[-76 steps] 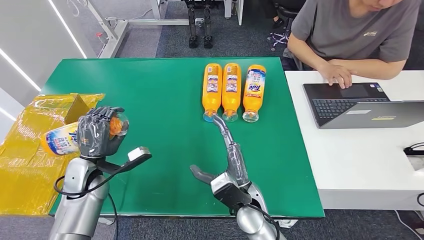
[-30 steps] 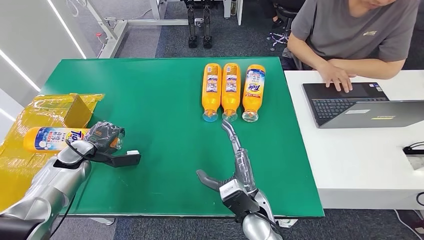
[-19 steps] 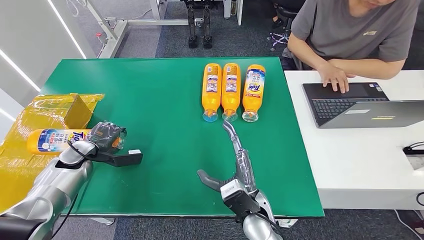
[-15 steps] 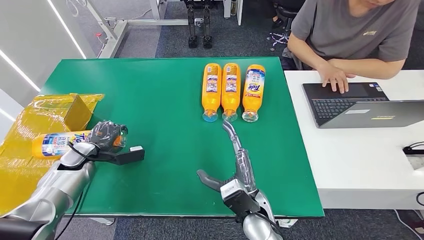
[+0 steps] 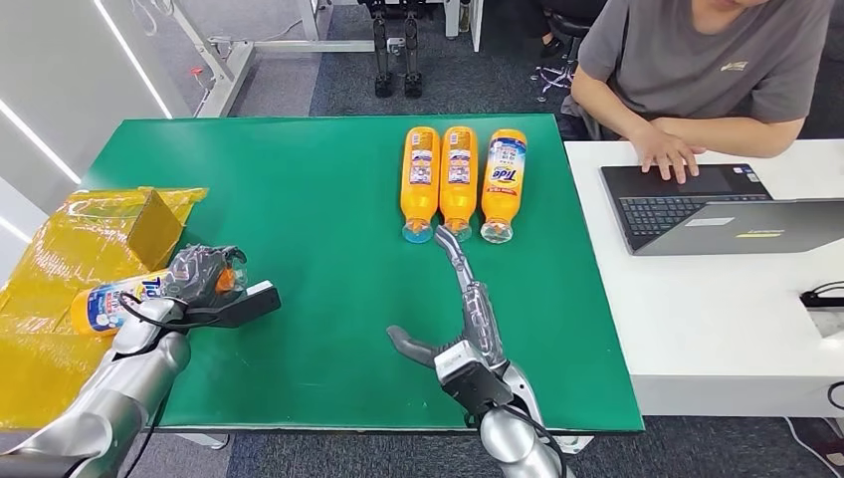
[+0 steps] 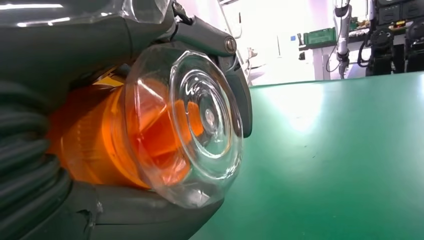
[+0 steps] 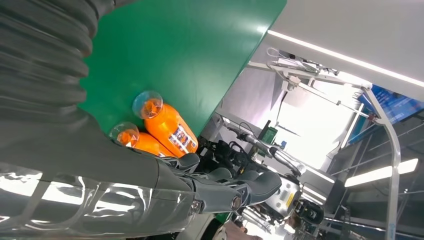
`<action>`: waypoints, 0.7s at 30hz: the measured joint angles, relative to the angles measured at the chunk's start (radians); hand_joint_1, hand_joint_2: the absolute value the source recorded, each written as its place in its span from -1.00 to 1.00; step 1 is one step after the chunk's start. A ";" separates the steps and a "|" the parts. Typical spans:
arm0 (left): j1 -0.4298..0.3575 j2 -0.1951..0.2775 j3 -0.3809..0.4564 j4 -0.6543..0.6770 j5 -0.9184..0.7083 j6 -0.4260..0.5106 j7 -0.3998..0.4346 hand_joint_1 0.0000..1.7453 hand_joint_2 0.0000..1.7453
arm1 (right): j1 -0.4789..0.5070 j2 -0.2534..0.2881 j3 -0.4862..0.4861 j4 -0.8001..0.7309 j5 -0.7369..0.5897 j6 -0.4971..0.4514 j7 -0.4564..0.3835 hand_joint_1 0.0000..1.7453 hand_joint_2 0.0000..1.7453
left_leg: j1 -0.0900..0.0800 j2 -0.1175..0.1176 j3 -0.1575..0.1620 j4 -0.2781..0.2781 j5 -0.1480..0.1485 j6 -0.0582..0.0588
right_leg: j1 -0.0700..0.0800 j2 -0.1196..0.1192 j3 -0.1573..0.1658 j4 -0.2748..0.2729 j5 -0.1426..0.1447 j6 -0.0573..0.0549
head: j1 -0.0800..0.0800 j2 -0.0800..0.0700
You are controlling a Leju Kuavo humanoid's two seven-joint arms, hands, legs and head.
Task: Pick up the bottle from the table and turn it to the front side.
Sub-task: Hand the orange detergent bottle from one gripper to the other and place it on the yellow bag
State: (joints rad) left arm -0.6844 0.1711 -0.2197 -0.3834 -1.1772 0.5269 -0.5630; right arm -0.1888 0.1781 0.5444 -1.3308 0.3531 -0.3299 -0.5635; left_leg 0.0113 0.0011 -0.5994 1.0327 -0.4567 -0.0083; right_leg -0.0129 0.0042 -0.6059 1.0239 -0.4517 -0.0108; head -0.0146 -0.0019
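My left hand gripped the Tide bottle to turn it, while my right hand lay open, fingers reaching toward the bottle row.

A rectangular green-topped table is standing on a dark grey carpeted floor, with a white desk butting against its right edge. Beyond the table's far left corner, a white metal frame is resting on the floor, and a pale wall with slanting light strips is running along the table's left side. At the white desk, right of the table, a person in a grey T-shirt is sitting and typing on an open dark laptop.
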 joint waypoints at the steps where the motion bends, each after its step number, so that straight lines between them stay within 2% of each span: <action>1: 0.002 0.000 0.000 0.000 -0.005 -0.002 0.002 1.00 1.00 | -0.001 0.000 0.000 0.003 0.000 0.001 0.000 -1.00 1.00 | 0.000 0.000 0.000 0.000 0.000 0.000 | 0.000 0.000 0.000 0.000 0.000 0.000 | 0.000 0.000; 6: 0.010 0.001 0.000 0.000 -0.033 -0.026 0.020 1.00 1.00 | -0.006 0.000 0.000 0.015 -0.005 0.004 -0.002 -1.00 1.00 | 0.000 0.001 0.001 -0.001 0.000 0.000 | 0.000 0.001 0.001 0.000 0.000 0.000 | 0.000 0.000; 10: 0.013 0.002 0.000 0.000 -0.039 -0.053 0.027 -0.95 1.00 | -0.009 0.000 0.000 0.020 -0.007 0.003 -0.002 -1.00 1.00 | 0.000 0.001 0.001 -0.001 0.000 0.000 | 0.000 0.001 0.001 0.000 0.000 0.000 | 0.000 0.000; 14: 0.031 0.003 0.000 0.004 -0.039 -0.095 0.041 -1.00 1.00 | -0.010 0.000 0.000 0.025 -0.009 0.002 -0.003 -1.00 1.00 | 0.000 0.000 0.001 -0.001 0.000 0.000 | 0.000 0.001 0.001 0.000 0.000 0.000 | 0.000 0.000; 21: 0.034 0.004 0.000 0.005 -0.033 -0.107 0.052 -1.00 1.00 | -0.013 0.000 0.000 0.028 -0.015 -0.011 -0.007 -1.00 1.00 | 0.000 0.000 0.003 -0.001 0.000 0.000 | 0.000 0.000 0.002 0.000 -0.001 -0.001 | 0.000 0.000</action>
State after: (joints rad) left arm -0.6509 0.1747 -0.2195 -0.3788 -1.2103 0.4197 -0.5112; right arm -0.2023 0.1781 0.5444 -1.3031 0.3385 -0.3410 -0.5704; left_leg 0.0113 0.0010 -0.5969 1.0318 -0.4569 -0.0087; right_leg -0.0128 0.0038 -0.6037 1.0239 -0.4524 -0.0117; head -0.0146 -0.0019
